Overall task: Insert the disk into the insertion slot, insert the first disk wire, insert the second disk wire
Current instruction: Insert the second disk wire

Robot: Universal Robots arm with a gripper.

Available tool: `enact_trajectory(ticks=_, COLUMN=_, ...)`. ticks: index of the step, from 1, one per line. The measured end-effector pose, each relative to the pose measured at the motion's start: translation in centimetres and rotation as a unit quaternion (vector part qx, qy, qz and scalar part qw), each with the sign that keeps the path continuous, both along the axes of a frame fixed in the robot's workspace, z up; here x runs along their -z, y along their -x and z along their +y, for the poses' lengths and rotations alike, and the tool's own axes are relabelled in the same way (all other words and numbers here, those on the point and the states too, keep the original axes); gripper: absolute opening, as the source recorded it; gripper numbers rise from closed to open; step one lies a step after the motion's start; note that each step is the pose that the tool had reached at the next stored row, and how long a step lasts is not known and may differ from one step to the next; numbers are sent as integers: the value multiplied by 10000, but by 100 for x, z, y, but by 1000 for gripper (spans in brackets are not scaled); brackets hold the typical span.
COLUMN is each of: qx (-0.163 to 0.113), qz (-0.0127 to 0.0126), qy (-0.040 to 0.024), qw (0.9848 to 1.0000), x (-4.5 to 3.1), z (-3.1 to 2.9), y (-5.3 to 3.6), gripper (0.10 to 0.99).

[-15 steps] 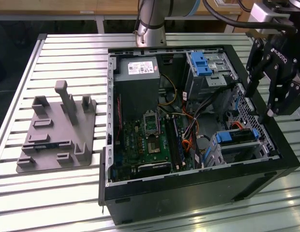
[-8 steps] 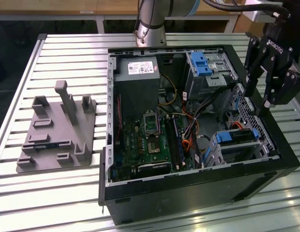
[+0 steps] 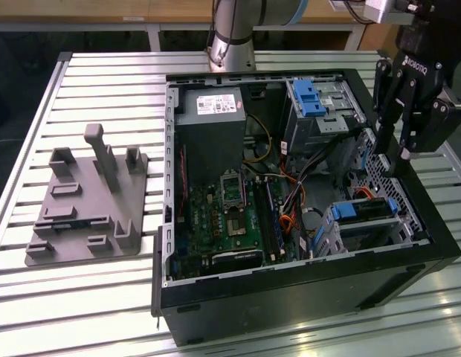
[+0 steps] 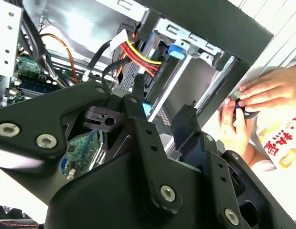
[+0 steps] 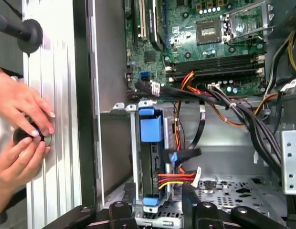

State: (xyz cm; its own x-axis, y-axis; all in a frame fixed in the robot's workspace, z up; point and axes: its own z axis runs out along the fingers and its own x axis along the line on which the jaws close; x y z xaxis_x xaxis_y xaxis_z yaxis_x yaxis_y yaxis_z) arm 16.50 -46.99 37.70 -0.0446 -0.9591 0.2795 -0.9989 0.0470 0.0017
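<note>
Exterior view: an open computer case (image 3: 290,297) lies on a slatted table (image 3: 104,74), with a grey fixture (image 3: 89,201) well apart from it on the exterior view's left. The gripper (image 3: 394,152) hangs over the case's wall on the exterior view's right, its jaws apart and holding nothing. Below it, the disk (image 3: 362,210) in its blue carrier sits inside the insertion slot (image 3: 372,236), across a tangle of cables from the motherboard (image 3: 223,216).

Second wrist view: past the black fingers (image 4: 138,109), a red-and-yellow wire bundle (image 4: 138,52) runs toward the insertion slot. A person's hands (image 4: 262,95) rest outside the case wall.

First wrist view: the disk stands on edge in the insertion slot, in line with the gap between the spread fingers. The red-and-yellow wire bundle and a blue plug (image 5: 174,158) on a black cable both reach the disk's side; whether they are fully seated I cannot tell. The hands hold a small dark round object (image 5: 23,136) against the table beside the case.
</note>
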Motion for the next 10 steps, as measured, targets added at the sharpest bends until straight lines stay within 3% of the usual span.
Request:
enact_trajectory(ticks=5, qx=0, qz=-15, qy=68, qw=10000, x=0, z=90, y=123, gripper=510)
enact_trajectory(ticks=10, qx=-8, qz=-20, qy=195, qw=9998, x=17, z=114, y=237, gripper=510)
